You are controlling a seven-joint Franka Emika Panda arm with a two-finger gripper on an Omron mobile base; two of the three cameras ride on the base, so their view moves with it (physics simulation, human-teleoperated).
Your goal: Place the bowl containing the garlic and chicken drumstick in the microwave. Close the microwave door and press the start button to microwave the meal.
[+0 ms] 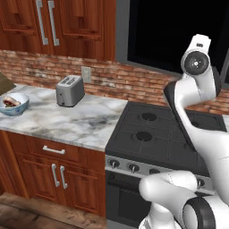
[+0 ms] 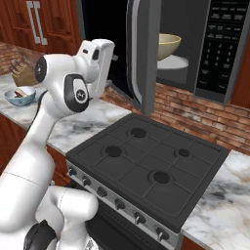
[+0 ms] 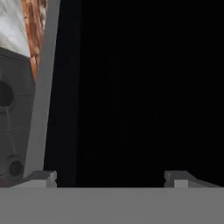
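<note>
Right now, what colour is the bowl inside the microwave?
Tan-beige bowl with yellowish rim; right base view.

The white arm point(image 2: 53, 127) is raised and bent at the elbow; the pincer point(image 3: 111, 177) is held wide open, gripping nothing.

No lettering can be read anywhere. The black control panel point(image 2: 222, 46) on the wide dark grey box microwave point(image 2: 195, 49) carries rows of pale marks (button labels, by their layout), all too small and blurred to make out.
</note>
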